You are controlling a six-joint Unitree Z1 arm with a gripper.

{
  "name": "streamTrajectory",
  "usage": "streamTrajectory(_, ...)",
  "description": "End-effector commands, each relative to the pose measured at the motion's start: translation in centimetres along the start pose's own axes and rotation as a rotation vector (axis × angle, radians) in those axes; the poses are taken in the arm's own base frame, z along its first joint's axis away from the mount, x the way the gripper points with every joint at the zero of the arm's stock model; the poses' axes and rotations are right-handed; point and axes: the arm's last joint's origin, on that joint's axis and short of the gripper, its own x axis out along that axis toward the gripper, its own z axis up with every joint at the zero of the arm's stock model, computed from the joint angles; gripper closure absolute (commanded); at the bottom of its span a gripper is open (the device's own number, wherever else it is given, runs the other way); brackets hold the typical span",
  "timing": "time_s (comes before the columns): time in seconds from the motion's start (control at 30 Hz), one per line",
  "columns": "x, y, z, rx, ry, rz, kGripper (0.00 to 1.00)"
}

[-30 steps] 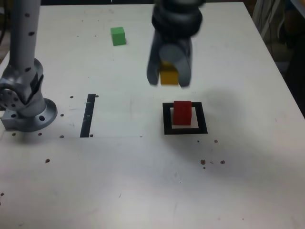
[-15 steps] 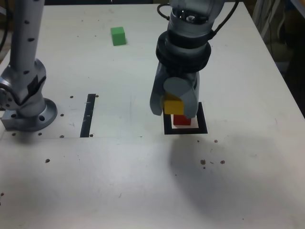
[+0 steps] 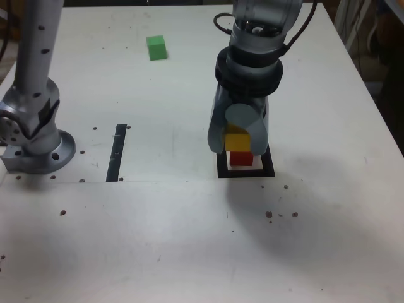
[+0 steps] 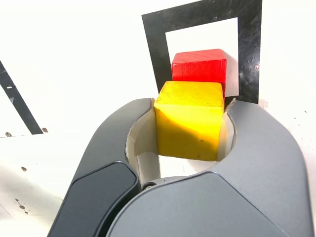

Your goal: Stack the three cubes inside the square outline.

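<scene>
Jaws of the gripper (image 3: 238,150) pinch the yellow cube (image 3: 238,140), now shifted right in the exterior view, nearly above the red cube (image 3: 241,158) within the black square (image 3: 267,165); lowering looks next. The green cube (image 3: 156,48) sits upper left.

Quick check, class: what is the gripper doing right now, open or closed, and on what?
Gripper: closed on the yellow cube, one finger on each side.

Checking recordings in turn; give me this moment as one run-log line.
gripper: shut on yellow cube | red cube: inside square outline | green cube: apart on table | stack: incomplete
</scene>
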Motion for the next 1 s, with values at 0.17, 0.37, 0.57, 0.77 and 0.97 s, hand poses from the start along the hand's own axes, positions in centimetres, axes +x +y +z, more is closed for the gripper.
streamTrajectory(0.17, 0.3, 0.2, 0.2, -0.002, 0.003, 0.016, 0.82)
streamTrajectory(0.37, 0.6, 0.4, 0.5, 0.003, 0.008, 0.019, 0.78)
streamTrajectory(0.57, 0.9, 0.6, 0.8, 0.011, 0.012, 0.020, 0.70)
streamTrajectory(0.77, 1.4, 1.0, 1.3, 0.020, 0.022, 0.008, 0.44)
streamTrajectory(0.97, 1.8, 1.2, 1.4, 0.027, 0.029, 0.004, 0.21)
